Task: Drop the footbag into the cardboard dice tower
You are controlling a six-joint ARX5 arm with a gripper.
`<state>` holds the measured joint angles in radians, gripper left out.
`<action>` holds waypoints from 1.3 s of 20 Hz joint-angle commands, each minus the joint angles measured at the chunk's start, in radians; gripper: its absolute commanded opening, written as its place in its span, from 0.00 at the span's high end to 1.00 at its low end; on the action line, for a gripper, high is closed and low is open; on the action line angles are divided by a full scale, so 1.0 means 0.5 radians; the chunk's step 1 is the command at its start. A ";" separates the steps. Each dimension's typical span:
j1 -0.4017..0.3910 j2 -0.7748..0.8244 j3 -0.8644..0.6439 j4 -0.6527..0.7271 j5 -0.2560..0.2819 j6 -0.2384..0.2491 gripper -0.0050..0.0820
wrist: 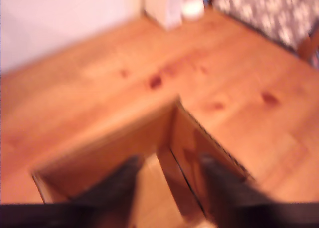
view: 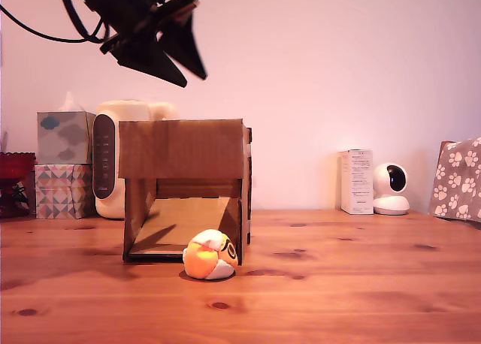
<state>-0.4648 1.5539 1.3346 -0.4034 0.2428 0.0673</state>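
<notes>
Pine-coloured wooden tabletop point(view: 361, 284) with dark knots carries everything, and the cardboard dice tower point(view: 184, 152) is the landmark on it: a brown corrugated box whose front opening shows a sloped ramp inside. In the blurred wrist view the tower's open top point(wrist: 149, 138) lies directly below the camera. Above the tower, towards the exterior view's left, hangs the black gripper point(view: 180, 47), tilted down; its two dark fingers point(wrist: 119, 183) stand apart with nothing between them. Behind the tower on the exterior view's left sits a cream appliance with a dark panel point(view: 113, 160), and further that way two stacked patterned tissue boxes point(view: 64, 164). Well off to the tower's other side, at the frame's edge, is a paw-print fabric item point(view: 458, 179); between it and the tower, near the wall, stand a small white carton point(view: 356, 181) and a round white camera point(view: 391, 188). Smallest is the footbag point(view: 210, 255), orange, yellow and white, resting on the table just in front of the tower's front corner on the exterior view's right.
</notes>
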 commanded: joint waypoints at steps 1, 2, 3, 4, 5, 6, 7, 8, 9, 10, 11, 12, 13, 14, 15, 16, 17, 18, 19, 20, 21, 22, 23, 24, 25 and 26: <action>-0.006 -0.079 -0.040 -0.055 0.039 0.040 0.97; -0.006 -0.104 -0.050 -0.076 0.080 0.043 0.97; -0.006 -0.141 -0.076 -0.076 0.127 0.043 0.97; -0.006 -0.178 -0.111 -0.065 0.167 0.043 0.97; -0.006 -0.223 -0.168 -0.026 0.189 0.043 0.97; -0.006 -0.271 -0.230 0.012 0.204 0.042 0.97; -0.006 -0.323 -0.300 0.047 0.223 0.040 0.97; -0.006 -0.372 -0.374 0.083 0.233 0.039 0.97; -0.006 -0.421 -0.439 0.098 0.233 0.038 0.97; -0.006 -0.466 -0.503 0.125 0.233 0.038 0.97; -0.006 -0.513 -0.569 0.165 0.234 0.034 0.97; -0.006 -0.562 -0.641 0.216 0.236 0.030 0.97; -0.006 -0.614 -0.710 0.252 0.240 0.018 0.97; -0.006 -0.668 -0.779 0.276 0.243 0.014 0.97; -0.005 -0.727 -0.851 0.288 0.249 0.003 0.97; -0.004 -0.790 -0.921 0.300 0.249 0.003 0.97; -0.001 -0.848 -0.997 0.320 0.249 0.003 0.97; 0.003 -0.915 -1.073 0.348 0.249 0.003 0.97; 0.012 -0.984 -1.146 0.372 0.249 0.003 0.97; 0.025 -1.058 -1.221 0.398 0.248 -0.009 0.97; 0.042 -1.132 -1.289 0.407 0.247 -0.028 0.97; 0.060 -1.205 -1.348 0.405 0.247 -0.039 0.97; 0.079 -1.279 -1.404 0.402 0.246 -0.069 0.97; 0.101 -1.355 -1.447 0.381 0.246 -0.084 0.97; 0.124 -1.435 -1.484 0.355 0.246 -0.091 0.97; 0.146 -1.517 -1.517 0.327 0.246 -0.105 0.97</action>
